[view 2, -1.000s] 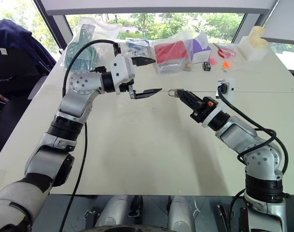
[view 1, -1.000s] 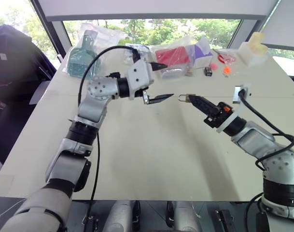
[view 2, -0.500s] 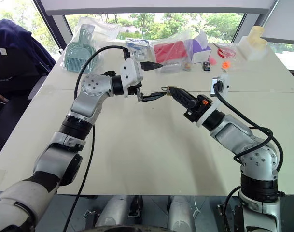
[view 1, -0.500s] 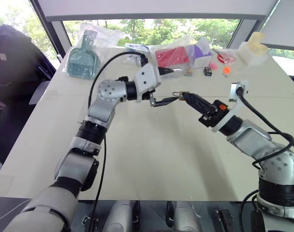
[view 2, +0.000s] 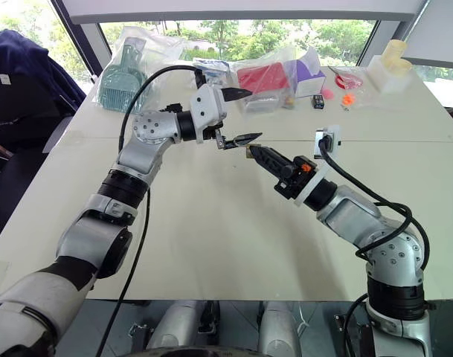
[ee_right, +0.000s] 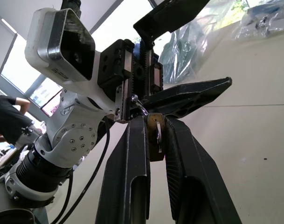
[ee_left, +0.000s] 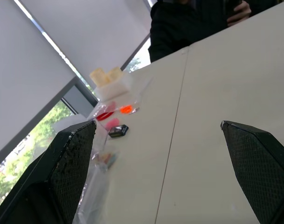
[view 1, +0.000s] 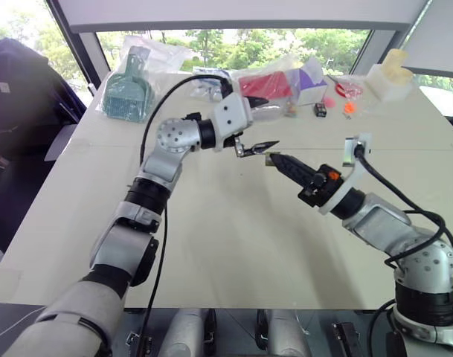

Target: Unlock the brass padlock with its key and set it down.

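My right gripper (view 1: 271, 158) is shut on the brass padlock (ee_right: 155, 133), a small yellowish lock held between its fingertips above the table (view 1: 233, 245). The lock's thin silver shackle (ee_right: 140, 104) pokes out toward my left gripper (view 1: 271, 123). That gripper stands open and empty, pointing across toward the right arm. The padlock sits just under the left gripper's lower finger (ee_right: 193, 95), outside the jaws; whether they touch I cannot tell. The key shows edge-on in the lock's end, between the right fingertips.
Along the table's far edge lie a bagged teal brush (view 1: 126, 93), a bagged red box (view 1: 267, 85), a purple box (view 1: 312, 74), small black-and-orange items (view 1: 320, 109) and a cream object (view 1: 390, 71). A person in a dark sleeve (ee_left: 193, 18) sits beyond the table.
Both arms have closed in on each other. The right gripper brought the padlock leftward and nearer, and the left gripper shifted right, so the lock now sits under the left lower finger.
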`<state>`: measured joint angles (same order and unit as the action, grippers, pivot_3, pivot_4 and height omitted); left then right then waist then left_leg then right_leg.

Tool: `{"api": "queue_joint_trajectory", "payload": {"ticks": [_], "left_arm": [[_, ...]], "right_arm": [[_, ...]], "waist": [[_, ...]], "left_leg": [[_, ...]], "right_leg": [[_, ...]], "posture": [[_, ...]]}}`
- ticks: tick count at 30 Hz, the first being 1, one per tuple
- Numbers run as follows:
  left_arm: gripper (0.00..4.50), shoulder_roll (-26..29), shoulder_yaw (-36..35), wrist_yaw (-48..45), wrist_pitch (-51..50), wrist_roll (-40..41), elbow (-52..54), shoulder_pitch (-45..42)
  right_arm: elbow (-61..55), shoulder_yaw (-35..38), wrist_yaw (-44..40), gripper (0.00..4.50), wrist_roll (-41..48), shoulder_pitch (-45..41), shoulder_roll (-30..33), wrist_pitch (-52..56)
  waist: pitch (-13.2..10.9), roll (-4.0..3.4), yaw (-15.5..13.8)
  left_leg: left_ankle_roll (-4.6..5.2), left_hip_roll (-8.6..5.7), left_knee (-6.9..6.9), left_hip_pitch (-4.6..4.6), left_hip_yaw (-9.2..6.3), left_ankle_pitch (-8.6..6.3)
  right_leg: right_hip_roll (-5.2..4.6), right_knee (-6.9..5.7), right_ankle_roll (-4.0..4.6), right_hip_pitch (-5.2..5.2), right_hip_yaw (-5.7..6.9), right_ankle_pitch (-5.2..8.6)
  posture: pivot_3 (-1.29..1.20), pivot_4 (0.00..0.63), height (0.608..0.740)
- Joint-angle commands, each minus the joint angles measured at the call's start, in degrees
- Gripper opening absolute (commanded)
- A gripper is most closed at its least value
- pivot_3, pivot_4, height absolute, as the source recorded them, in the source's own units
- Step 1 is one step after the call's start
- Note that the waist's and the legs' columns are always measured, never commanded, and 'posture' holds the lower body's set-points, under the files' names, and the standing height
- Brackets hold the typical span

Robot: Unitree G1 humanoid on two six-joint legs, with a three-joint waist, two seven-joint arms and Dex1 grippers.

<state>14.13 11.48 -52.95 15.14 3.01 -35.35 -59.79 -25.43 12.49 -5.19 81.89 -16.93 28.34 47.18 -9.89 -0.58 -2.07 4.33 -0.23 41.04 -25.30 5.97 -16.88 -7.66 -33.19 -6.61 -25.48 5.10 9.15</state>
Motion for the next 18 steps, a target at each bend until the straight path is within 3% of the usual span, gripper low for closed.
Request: {"api": "queue_joint_trajectory", "payload": {"ticks": [1, 7, 13, 17, 18], "left_arm": [[4.47, 2.91, -0.73, 0.63, -2.01, -1.64, 0.01, 1.15], [4.47, 8.37, -2.05, -2.10, -13.55, -0.18, 1.00, 5.06], [4.47, 14.44, -2.41, -13.56, -33.71, 10.27, 23.27, 16.10], [4.47, 17.00, -2.34, -14.23, -43.67, 14.68, 35.34, 22.06], [4.49, 17.26, -2.42, -13.79, -45.26, 15.32, 37.05, 23.00]], "right_arm": [[1.43, 2.22, 1.57, 0.00, 0.45, 0.17, 0.26, -0.97], [9.80, 0.08, 4.99, 0.00, -1.45, 1.08, 2.29, 4.84], [20.37, 0.44, 8.16, 0.00, -0.81, -1.89, 2.22, 11.27], [24.57, -0.13, 7.77, 0.00, -4.35, -4.03, 3.22, 14.41], [25.02, -0.31, 7.36, 0.48, -5.35, -4.35, 3.54, 15.11]], "waist": [[0.00, 0.00, 0.07], [0.00, 0.00, 0.41], [0.00, 0.00, 1.52], [0.00, -0.02, 1.91], [-0.01, -0.02, 1.79]], "left_leg": [[0.00, 0.00, 0.00, 0.00, 0.00, 0.00], [0.00, 0.00, 0.00, 0.00, 0.01, 0.00], [-0.38, 0.00, -0.02, -0.04, 0.00, 0.22], [-0.39, 0.01, -0.04, -0.02, -0.02, 0.21], [-0.40, 0.01, -0.05, -0.01, -0.03, 0.21]], "right_leg": [[0.00, 0.00, 0.00, 0.00, 0.00, 0.00], [0.01, -0.02, 0.00, -0.01, 0.00, 0.00], [-0.02, -0.02, 0.01, -0.02, -0.01, 0.00], [-0.02, -0.02, 0.18, -0.03, -0.03, 0.10], [-0.01, -0.02, 0.18, -0.03, -0.03, 0.11]], "posture": [[0.00, 0.150, 0.735], [0.00, 0.150, 0.735], [0.00, 0.150, 0.735], [0.00, 0.150, 0.735], [0.00, 0.150, 0.735]]}}
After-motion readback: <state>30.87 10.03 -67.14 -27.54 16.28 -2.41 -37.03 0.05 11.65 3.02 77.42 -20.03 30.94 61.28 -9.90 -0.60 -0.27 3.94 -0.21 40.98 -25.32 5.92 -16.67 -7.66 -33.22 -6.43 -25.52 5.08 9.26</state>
